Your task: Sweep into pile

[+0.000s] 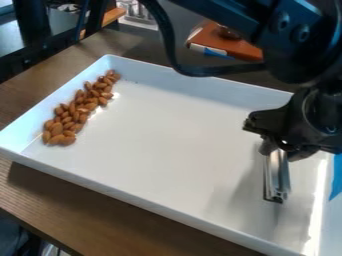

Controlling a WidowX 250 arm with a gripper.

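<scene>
Nearest, bare wood of the table [107, 220] was crossed at a slant by the rim of the white tray [133, 199], whose raised walls were presumably meant to stop anything swept from being spilled over the edge. Past that rim, towards the right end, a shiny metal tool [276, 175] was pointed down at the tray's floor, its long face upright, as would be wanted if nuts were to be pushed rather than picked up. By its upper end it was clamped between the fingers of the gripper [284, 146], so that its lower part was left free for sweeping. Whether the floor was touched by its tip could not be told. Well apart from it, the almonds [77, 112] were bunched in a long band beside the left wall, by which they could be backed while being gathered. A rounder pile seemed to be called for, with the ends drawn towards the middle; if pressed too hard, nuts might be scattered. Beyond the far wall, a reddish-brown box [230, 45] was seen.
</scene>
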